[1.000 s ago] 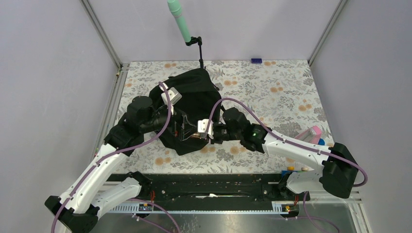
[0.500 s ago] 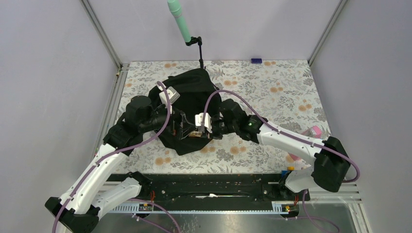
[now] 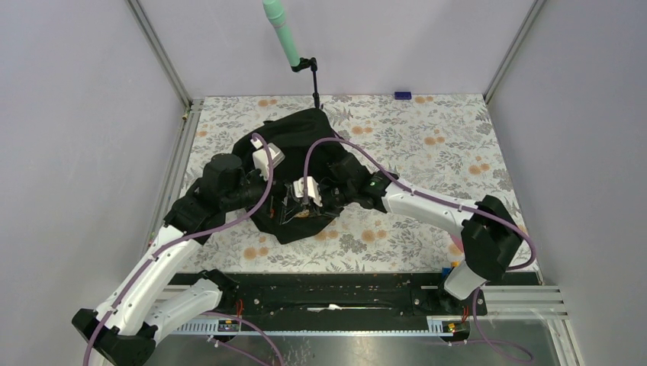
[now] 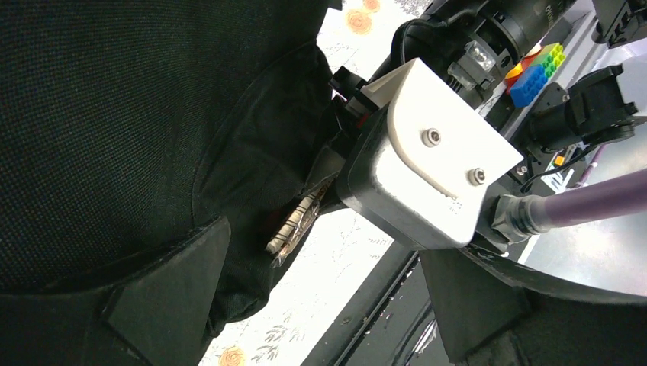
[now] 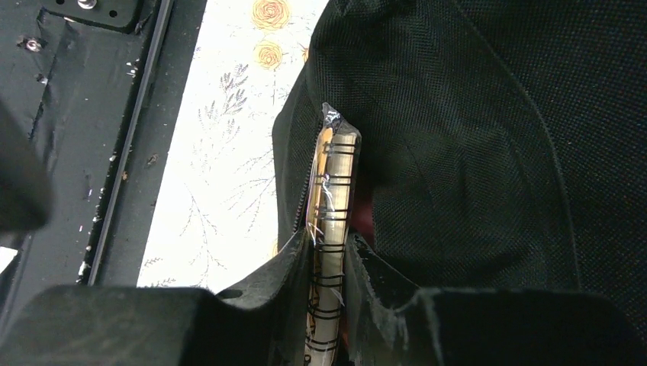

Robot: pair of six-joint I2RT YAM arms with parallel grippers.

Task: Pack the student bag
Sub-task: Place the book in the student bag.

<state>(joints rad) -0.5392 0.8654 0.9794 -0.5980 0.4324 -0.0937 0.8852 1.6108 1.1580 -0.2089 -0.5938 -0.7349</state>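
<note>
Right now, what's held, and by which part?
Right gripper: jaws clamp a plastic-wrapped spiral notebook across its wire-bound edge, near end. Left gripper: jaws open, nothing held.

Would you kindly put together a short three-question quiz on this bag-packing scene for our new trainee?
1. Fill in: the jaws of the left claw stand ____.
2. True or false: the right claw is shut on a spiral-bound notebook in clear wrap.
3. Choose one. The notebook's far end is: A) hanging in the air, well away from any fabric; B) in the zipped opening of the black student bag, fabric on both sides; C) gripped by the left claw.

Key: 1 open; 2 true; 3 B.
</note>
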